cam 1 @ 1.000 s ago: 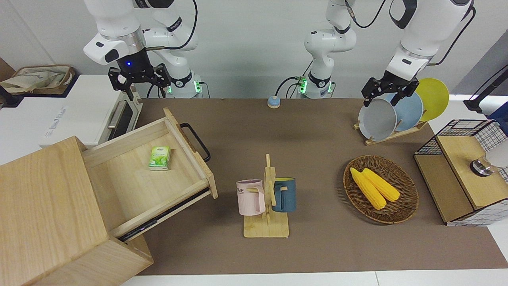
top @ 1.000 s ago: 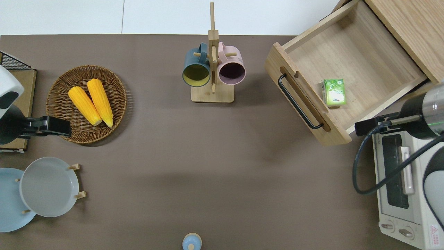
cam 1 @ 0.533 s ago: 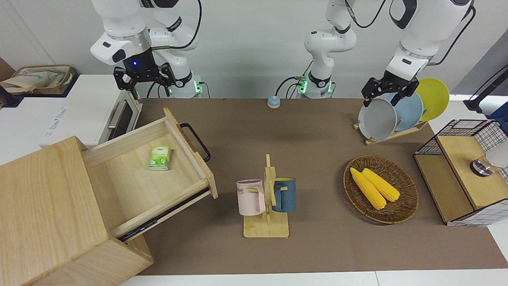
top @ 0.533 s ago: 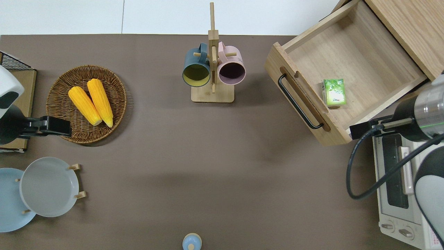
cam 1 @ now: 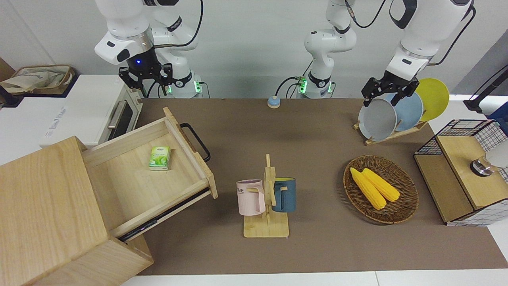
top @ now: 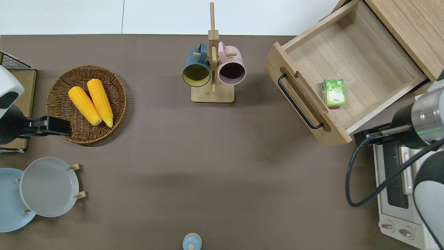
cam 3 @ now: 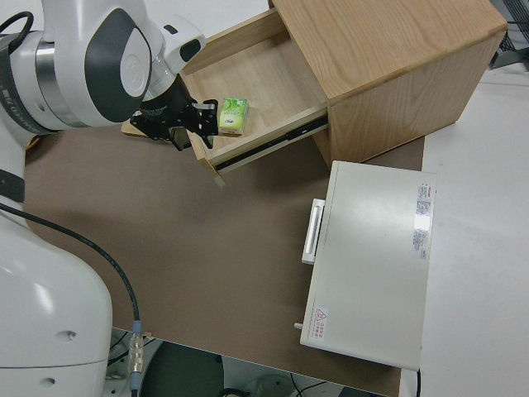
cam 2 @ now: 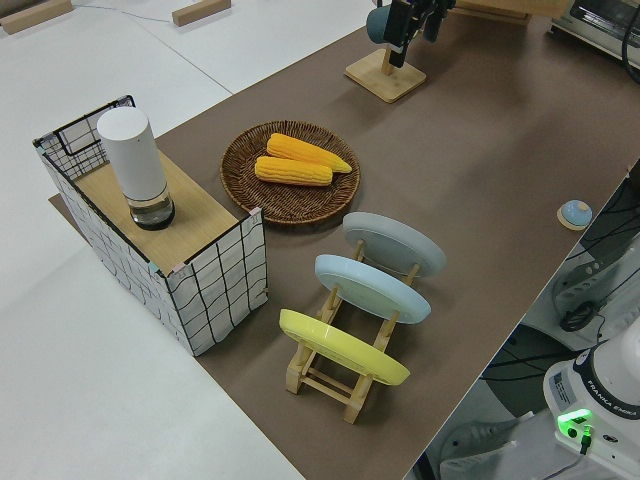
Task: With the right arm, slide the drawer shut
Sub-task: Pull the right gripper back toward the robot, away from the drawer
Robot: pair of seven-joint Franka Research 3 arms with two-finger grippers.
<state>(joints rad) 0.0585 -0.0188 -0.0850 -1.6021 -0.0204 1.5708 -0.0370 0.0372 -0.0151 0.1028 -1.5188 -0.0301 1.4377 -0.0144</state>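
Observation:
The drawer (cam 1: 158, 186) stands pulled far out of the light-wood cabinet (cam 1: 43, 206), with its black bar handle (cam 1: 196, 141) facing the middle of the table. A green packet (cam 1: 159, 157) lies inside it. In the overhead view the drawer (top: 364, 59) and its handle (top: 298, 102) show clearly. My right gripper (cam 1: 145, 79) hangs open and empty in the air. It is over the table between the drawer front's corner nearest the robots and the toaster oven (top: 362, 136). It touches nothing. The left arm is parked.
A white toaster oven (cam 1: 99, 111) stands beside the drawer, nearer to the robots. A mug rack (cam 1: 266, 198) with two mugs stands mid-table. Toward the left arm's end are a wicker basket (cam 1: 408, 202) with corn, a plate rack (cam 1: 391, 115) and a wire box (cam 1: 464, 174).
My right gripper has stayed at about the same height and shifted off the toaster oven toward the drawer front's corner, its wrist turning. The drawer and the left arm have not moved.

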